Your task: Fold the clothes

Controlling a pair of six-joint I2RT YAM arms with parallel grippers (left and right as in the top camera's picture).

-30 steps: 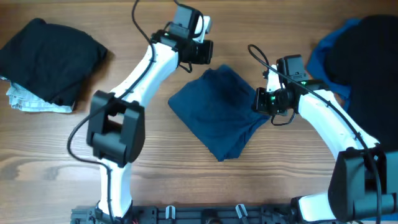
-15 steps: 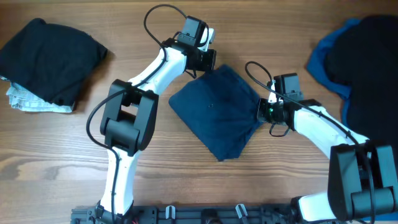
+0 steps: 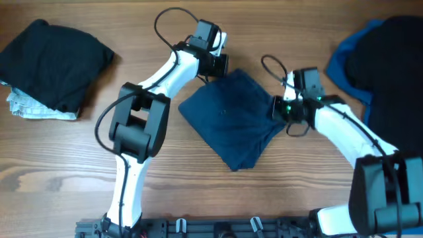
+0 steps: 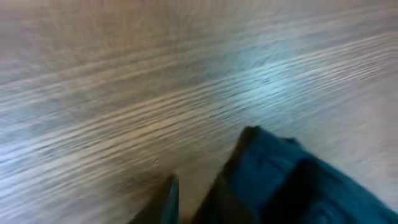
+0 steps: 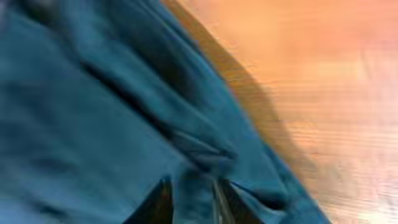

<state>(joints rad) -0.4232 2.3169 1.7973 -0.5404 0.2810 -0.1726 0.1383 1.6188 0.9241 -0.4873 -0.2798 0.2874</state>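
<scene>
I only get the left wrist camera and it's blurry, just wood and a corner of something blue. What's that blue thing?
Observer: A dark blue garment, folded into a rough square in the middle of the table. Your left gripper sits at its far corner.
Operator: Where's my other arm?
Observer: The right gripper is at the garment's right edge, with its fingers opening above the cloth.
Operator: Are there more clothes?
Observer: Yes. A black pile on a light cloth at the left edge, and a blue and black heap at the right edge.
</scene>
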